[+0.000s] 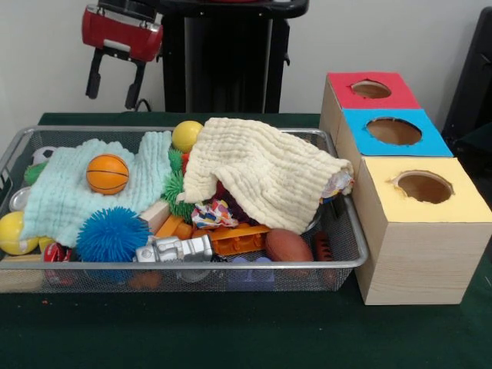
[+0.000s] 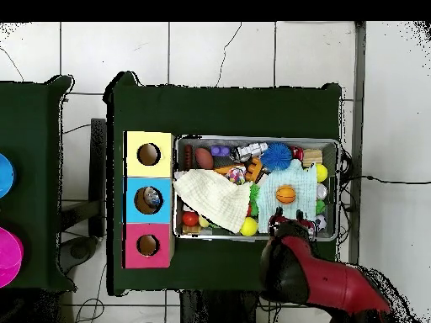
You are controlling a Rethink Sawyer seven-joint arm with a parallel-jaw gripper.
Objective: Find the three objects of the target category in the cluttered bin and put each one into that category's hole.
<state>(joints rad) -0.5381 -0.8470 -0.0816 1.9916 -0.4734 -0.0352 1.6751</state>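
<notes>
The wire mesh bin [image 1: 184,265] is full of toys and two cloths. A pale green cloth [image 1: 69,196] carries an orange basketball [image 1: 108,174]. A cream cloth [image 1: 265,173] covers the right half. A yellow ball [image 1: 187,136], a blue spiky ball [image 1: 113,234], a silver robot toy [image 1: 175,248] and a brown football [image 1: 288,246] show. The hole [image 1: 393,131] in the blue-topped box is to the right of the bin. My gripper [image 1: 111,100] is open and empty, raised behind the bin's far left corner. In the overhead view the gripper [image 2: 286,224] is at the bin's [image 2: 257,140] lower edge, and something small shows inside the hole [image 2: 148,200].
A red-topped box [image 1: 371,90] stands behind the blue one and a yellow-topped box [image 1: 424,187] in front of it, all in a row against the bin's right side. The black pedestal [image 1: 223,54] rises behind the bin. A second table with coloured discs [image 2: 7,256] is at the overhead view's left.
</notes>
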